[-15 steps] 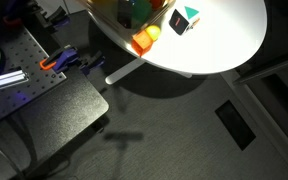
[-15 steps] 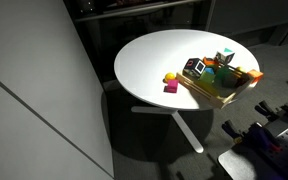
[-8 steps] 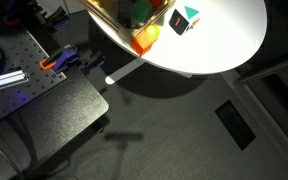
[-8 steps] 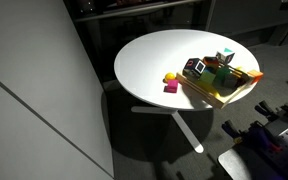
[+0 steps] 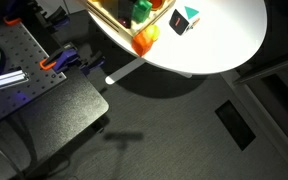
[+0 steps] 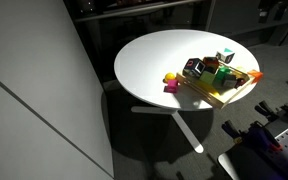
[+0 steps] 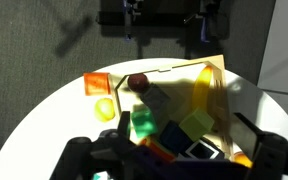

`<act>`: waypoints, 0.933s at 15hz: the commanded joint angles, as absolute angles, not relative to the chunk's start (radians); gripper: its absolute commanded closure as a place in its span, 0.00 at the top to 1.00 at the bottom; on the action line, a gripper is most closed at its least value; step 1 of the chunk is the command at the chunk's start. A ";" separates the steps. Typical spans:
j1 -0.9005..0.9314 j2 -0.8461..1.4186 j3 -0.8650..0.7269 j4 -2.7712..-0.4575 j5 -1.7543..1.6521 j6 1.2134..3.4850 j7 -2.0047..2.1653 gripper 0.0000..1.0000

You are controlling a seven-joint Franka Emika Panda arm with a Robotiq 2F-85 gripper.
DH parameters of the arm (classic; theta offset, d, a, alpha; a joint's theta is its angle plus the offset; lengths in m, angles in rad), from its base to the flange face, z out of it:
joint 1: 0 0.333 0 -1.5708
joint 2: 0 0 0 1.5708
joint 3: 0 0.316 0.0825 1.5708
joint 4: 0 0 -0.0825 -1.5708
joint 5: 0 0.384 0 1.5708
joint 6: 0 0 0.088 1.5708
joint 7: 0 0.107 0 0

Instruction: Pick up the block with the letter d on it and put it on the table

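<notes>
Wide open and holding nothing: gripper [image 7: 179,160], facing a wooden tray [image 7: 206,90] on the round white bench [image 7: 44,125]. Inside the tray, jumbled blocks [image 7: 194,125]; impossible to tell which bears the d. Just beside the tray, a yellow piece [image 7: 106,108].

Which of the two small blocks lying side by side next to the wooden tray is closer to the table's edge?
The orange-pink block; the yellow block beside it lies further in on the white table.
</notes>
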State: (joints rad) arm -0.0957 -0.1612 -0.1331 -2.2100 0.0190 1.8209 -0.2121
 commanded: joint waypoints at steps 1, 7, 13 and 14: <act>-0.082 -0.155 -0.100 -2.246 -0.025 1.909 -0.161 1.00; -0.062 -0.117 -0.065 -2.290 -0.063 2.059 -0.105 1.00; -0.062 -0.098 -0.064 -2.289 -0.043 2.061 -0.133 1.00; -0.062 -0.098 -0.064 -2.289 -0.043 2.061 -0.133 1.00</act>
State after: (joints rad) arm -0.0638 -0.0979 -0.0626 -2.2903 -0.0432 2.0631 -0.1332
